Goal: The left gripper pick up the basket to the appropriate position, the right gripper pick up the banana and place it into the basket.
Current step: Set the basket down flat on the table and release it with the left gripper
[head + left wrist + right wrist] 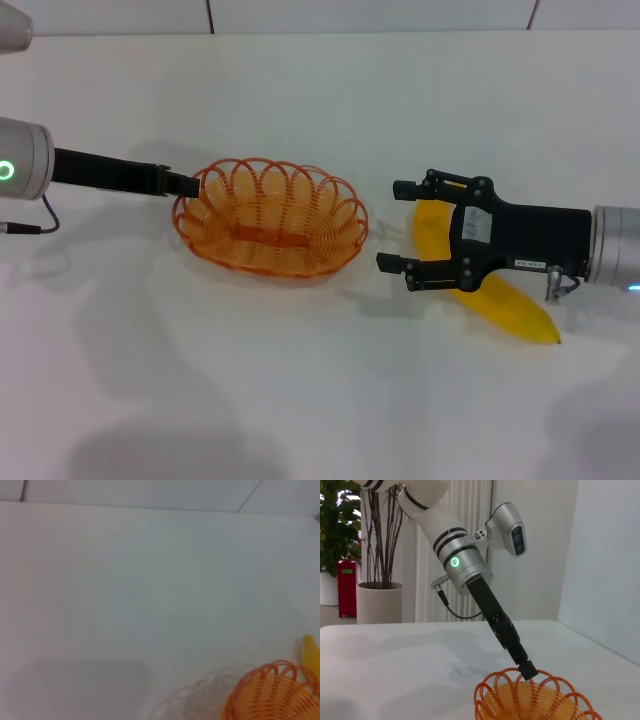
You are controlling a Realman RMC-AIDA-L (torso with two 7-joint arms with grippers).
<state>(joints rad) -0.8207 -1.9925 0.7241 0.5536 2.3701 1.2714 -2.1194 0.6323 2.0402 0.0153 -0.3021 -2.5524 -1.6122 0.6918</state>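
Left hand [190,185] clenched on the wire basket's [270,215] nine-o'clock rim; right hand [407,226], released, straddles the smooth, probably slippery banana [500,300], best grasped mid-length.

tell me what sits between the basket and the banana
Only bare white table separates the basket from the banana, seen in the head view; the open right hand hangs over the banana.
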